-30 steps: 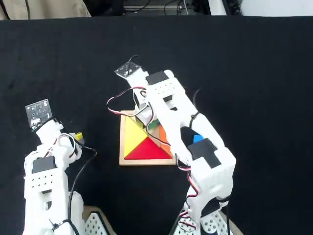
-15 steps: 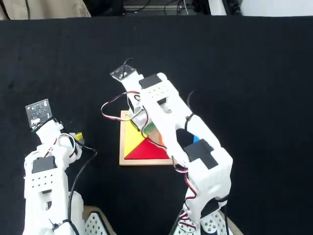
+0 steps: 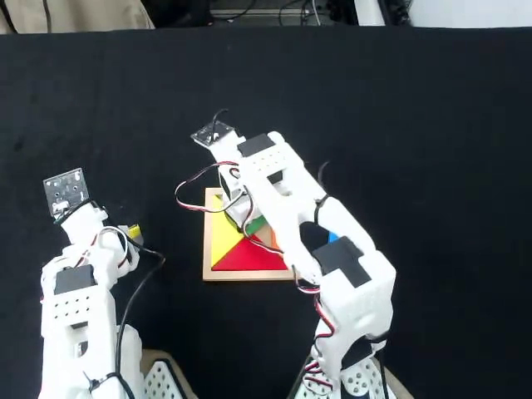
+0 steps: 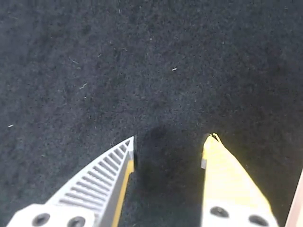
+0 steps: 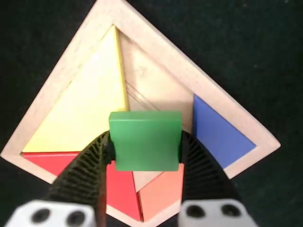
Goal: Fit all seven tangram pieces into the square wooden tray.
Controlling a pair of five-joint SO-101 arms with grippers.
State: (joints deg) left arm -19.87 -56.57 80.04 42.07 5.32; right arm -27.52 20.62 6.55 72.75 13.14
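Square wooden tray (image 5: 189,78) lies on the black desk (image 4: 142,56), holding a large yellow triangle (image 5: 85,113), a large red triangle (image 5: 120,189), a smaller blue triangle (image 5: 215,135) and an orange piece (image 5: 161,189), with bare wood showing in the middle. The right tool (image 5: 144,146) is over that bare wood, closed on a green square piece (image 5: 145,127). The left tool (image 4: 170,142), well apart from the tray, hangs over the desk with its jaws spread and nothing between them.

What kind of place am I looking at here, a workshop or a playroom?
Most likely a robotics test bench: a white left arm and right arm sit at a black-covered table holding a wooden tray of tangram pieces, with cables behind.
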